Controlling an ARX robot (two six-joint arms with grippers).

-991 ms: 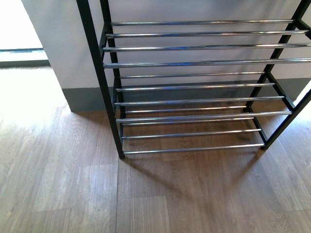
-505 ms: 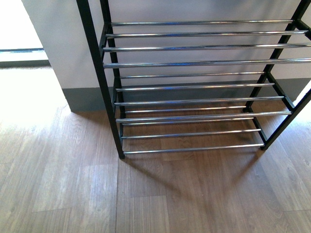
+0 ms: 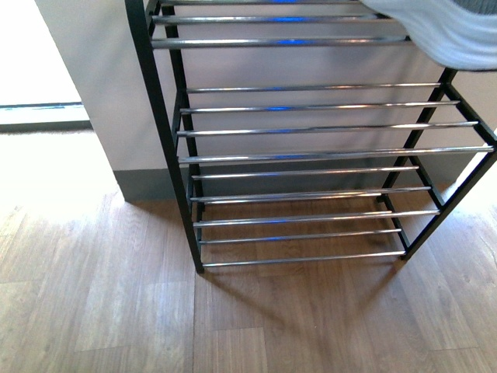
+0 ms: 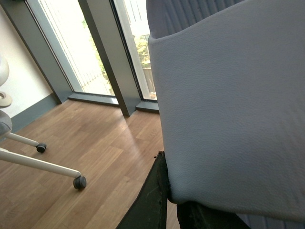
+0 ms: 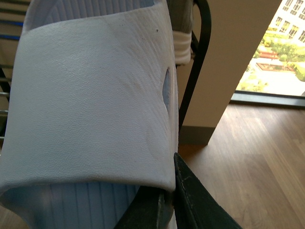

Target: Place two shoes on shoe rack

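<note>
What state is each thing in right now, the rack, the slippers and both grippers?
Rack: upright on the floor, visible lower tiers bare.
Right slipper: white slide, held in the right gripper beside the rack's frame.
Left slipper: pale slide, held in the left gripper, away from the rack by the windows.
Office chair: standing on the floor.

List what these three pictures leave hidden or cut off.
- Front view: slipper cut by the frame edge; whether it touches the shoe rack is unclear; no arm shows.
- Left wrist view: slipper hides the rack.
- Right wrist view: slipper covers the fingertips.
</note>
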